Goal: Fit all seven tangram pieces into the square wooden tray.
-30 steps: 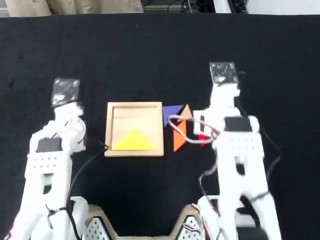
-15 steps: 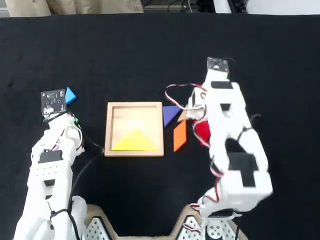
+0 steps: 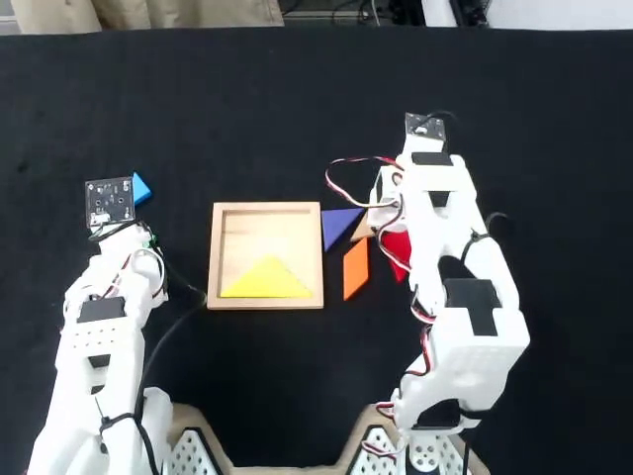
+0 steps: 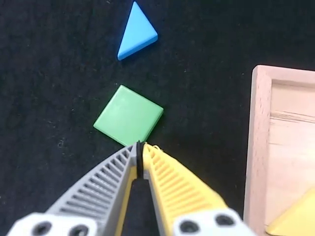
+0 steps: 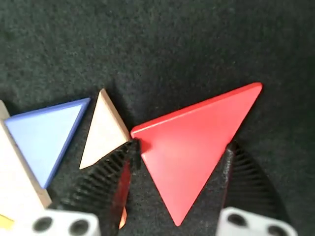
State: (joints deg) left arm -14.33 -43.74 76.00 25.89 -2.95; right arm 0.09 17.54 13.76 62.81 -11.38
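Pretty bright, even light from overhead. The black table (image 3: 247, 109) soaks it up, the white right arm (image 3: 465, 297) and wooden tray (image 3: 216, 257) look slightly blown out, and shadows are barely visible.

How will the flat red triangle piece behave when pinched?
Likely stiff: the flat red triangle piece keeps crisp straight edges. Probably light, being thin. Its slanted sides may make it pivot in the open right gripper.

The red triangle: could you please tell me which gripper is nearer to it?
Right. The right gripper sits open astride the red triangle, a finger on either side; the left gripper is shut by the green square, across the tray.
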